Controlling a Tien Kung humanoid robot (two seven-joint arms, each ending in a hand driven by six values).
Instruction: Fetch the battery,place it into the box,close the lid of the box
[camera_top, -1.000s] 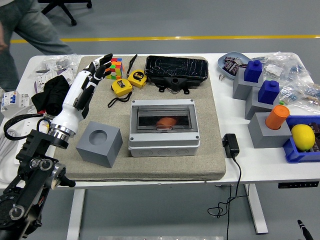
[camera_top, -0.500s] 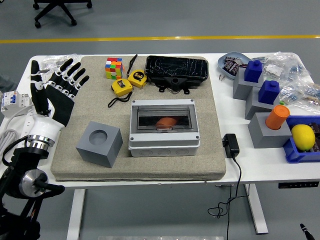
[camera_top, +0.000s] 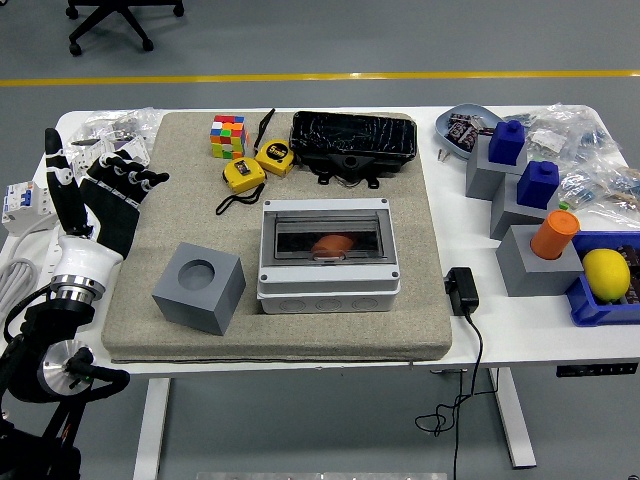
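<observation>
A grey plastic box (camera_top: 328, 258) sits in the middle of the mat, its clear lid down. An orange battery (camera_top: 333, 244) shows through the lid, inside the box. My left hand (camera_top: 100, 195) is raised at the mat's left edge, well left of the box, fingers partly curled and holding nothing. My right hand is out of view.
A grey block with a round hole (camera_top: 198, 287) stands left of the box. Two yellow tape measures (camera_top: 243, 174), a colour cube (camera_top: 228, 136) and a black case (camera_top: 352, 137) lie behind it. Grey blocks with blue and orange caps (camera_top: 532, 240), a lemon (camera_top: 606, 272) and a black charger (camera_top: 461, 290) are at right.
My left arm has drawn back from over the mat near the colour cube to the table's left edge and turned palm-up. The person at the far left has left the view.
</observation>
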